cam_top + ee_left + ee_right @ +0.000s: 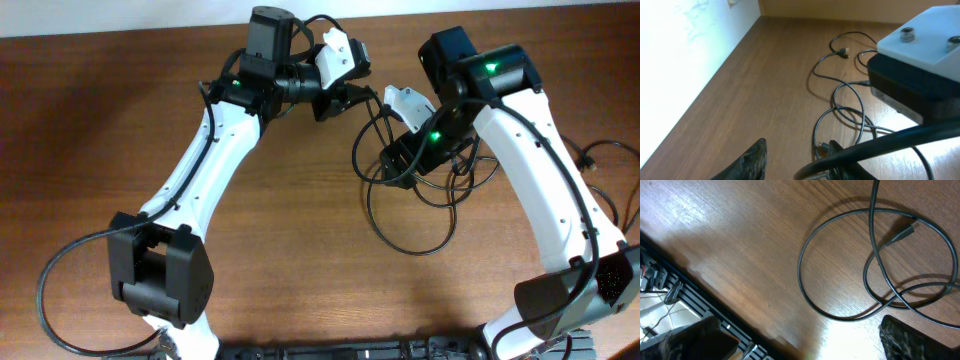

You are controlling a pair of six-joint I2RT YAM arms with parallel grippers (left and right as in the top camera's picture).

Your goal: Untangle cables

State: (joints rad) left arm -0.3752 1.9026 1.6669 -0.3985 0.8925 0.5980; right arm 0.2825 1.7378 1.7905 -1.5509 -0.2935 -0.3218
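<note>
Under the right gripper [802,340]: the cables [800,270] lie on the wooden table [300,250] in overlapping loops, with strands crossing close to a small plug [901,236].
Progress: early, by the look of it. The loops are piled together below the right gripper and only one cord lies on its own, so nearly all the separating is left.
Right gripper: fingers spread wide with nothing between them, hanging over the loops and clear of them.
Left gripper [348,98]: just beside the right gripper, on its far side, reaching across towards it. Both fingers show in its wrist view, partly open.
Arms: both bend inward, wrists nearly meeting above the tangle.
</note>
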